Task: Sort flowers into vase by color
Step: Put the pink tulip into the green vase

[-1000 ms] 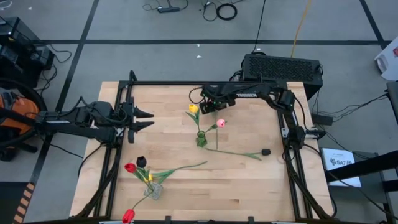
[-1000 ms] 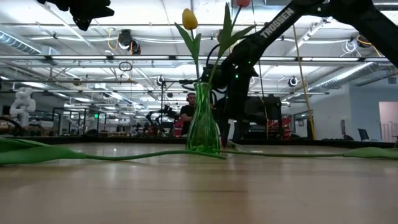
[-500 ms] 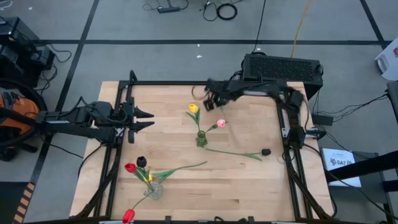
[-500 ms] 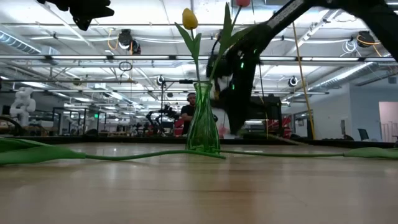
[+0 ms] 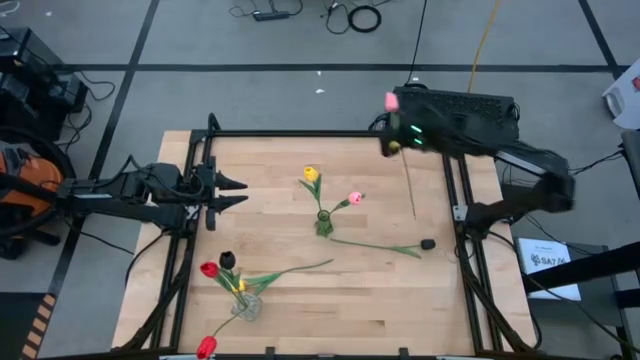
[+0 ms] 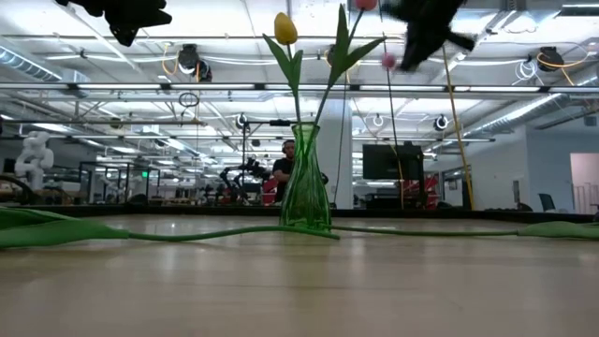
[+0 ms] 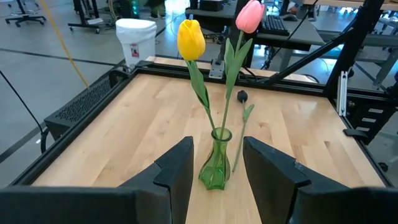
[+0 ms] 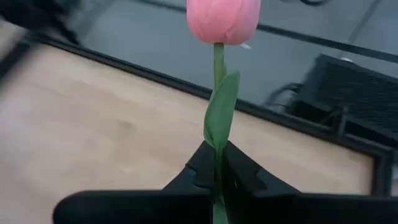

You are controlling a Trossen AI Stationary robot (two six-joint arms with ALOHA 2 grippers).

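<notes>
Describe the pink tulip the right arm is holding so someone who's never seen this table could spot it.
Start at the black box behind the table's far right corner. The right gripper hangs just in front of it, shut on a tulip whose stem dangles over the wood. Unlike the other pink tulip, which stands in the green vase at mid-table, this one is in the air.

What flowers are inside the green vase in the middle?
The green vase holds a yellow tulip and a pink tulip. Their stem ends are blurred by the green glass.
</notes>
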